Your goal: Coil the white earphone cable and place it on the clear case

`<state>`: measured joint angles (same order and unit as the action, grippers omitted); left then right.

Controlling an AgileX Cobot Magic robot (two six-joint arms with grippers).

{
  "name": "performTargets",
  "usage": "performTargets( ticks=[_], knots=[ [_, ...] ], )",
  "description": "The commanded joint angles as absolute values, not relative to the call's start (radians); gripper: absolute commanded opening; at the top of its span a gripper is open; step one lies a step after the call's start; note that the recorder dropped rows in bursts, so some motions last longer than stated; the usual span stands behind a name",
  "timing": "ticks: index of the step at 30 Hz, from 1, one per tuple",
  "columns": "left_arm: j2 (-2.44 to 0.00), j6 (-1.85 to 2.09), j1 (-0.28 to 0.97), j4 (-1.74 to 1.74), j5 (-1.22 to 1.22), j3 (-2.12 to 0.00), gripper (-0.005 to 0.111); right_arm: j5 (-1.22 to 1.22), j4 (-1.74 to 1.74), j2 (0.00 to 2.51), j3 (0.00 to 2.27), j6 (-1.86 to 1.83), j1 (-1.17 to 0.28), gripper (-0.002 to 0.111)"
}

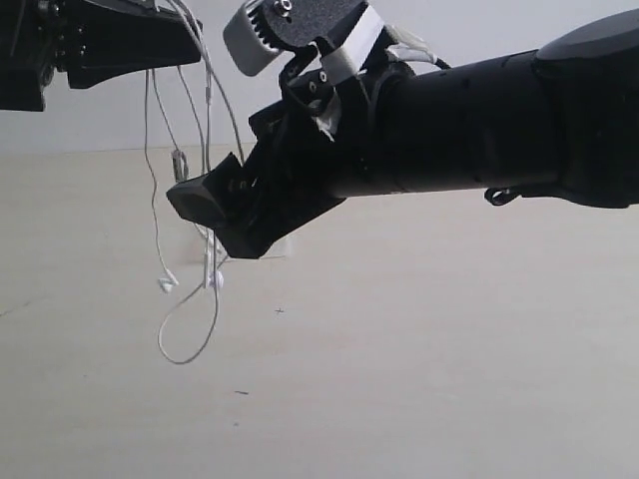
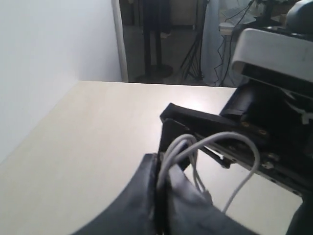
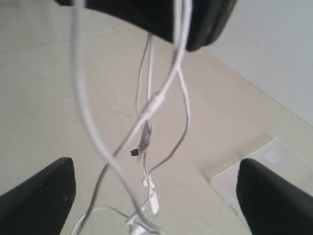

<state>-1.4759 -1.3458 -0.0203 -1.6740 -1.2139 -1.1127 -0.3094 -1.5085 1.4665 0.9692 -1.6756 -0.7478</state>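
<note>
**Q:** Why does the white earphone cable (image 3: 152,104) hang in the air instead of lying on the surface (image 1: 449,379)?

**A:** The left gripper (image 2: 157,171) holds it up, with several strands gathered at one pinch point. The rest falls in loose loops, the earbuds (image 1: 167,284) near the bottom. Hanging free probably lets the strands straighten for coiling. Whether the lowest loop touches the surface cannot be told.

**Q:** How is that gripper set?

**A:** It is pressed together on the bundled strands, with no gap visible.

**Q:** And the right gripper (image 3: 156,196)?

**A:** It is spread wide and holds nothing. Its two fingers stand on either side of the hanging strands without touching them. It appears posed to close on the cable lower down.

**Q:** Where is the clear case (image 3: 259,171)?

**A:** It lies flat on the surface, near the dangling cable but apart from it. Nothing rests on it, so the placing is not yet done.
</note>
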Motion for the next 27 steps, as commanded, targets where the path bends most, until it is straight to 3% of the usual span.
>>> performTargets(
  ticks=[1,16,23,27],
  knots=[
    [-1.478,-1.337,-0.038,-1.642,-1.221,-1.117,0.000,-0.372,-1.478,1.462,0.974,-1.676,-0.745,0.084],
    [-1.465,-1.450,-0.026,-1.533,-1.106,-1.117,0.000,-0.217,-1.535,1.464,0.974,-1.569,-0.745,0.084],
    [-1.417,-1.467,0.120,-1.536,-0.787,-1.117,0.000,-0.140,-1.561,1.479,0.974,-1.564,-0.745,0.084],
    [-1.417,-1.467,0.171,-1.531,-0.727,-1.117,0.000,-0.116,-1.572,1.481,0.977,-1.537,-0.745,0.084]
  ],
)
